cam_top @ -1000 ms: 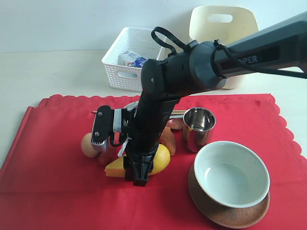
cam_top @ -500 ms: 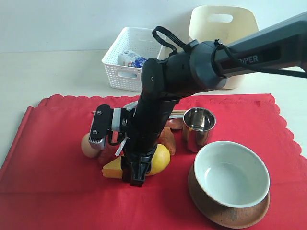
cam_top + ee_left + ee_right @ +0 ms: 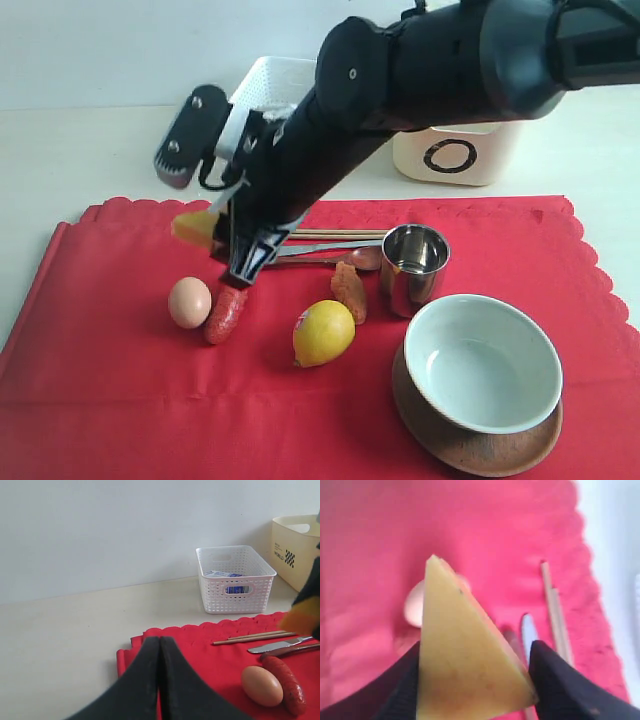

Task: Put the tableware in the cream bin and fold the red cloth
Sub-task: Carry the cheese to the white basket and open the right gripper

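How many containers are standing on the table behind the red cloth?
2. The white perforated basket and, close beside it, the cream bin; the arm covers part of both, so another could be hidden.

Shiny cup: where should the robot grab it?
Probably by the wall near its rim, coming straight down from above, one of the jaws inside and one outside. The steel cup stands upright with its open mouth up, and the bowl and spoon crowd its sides.

Bowl on plate, cup upright, cloth spread; bin seemingly upright.
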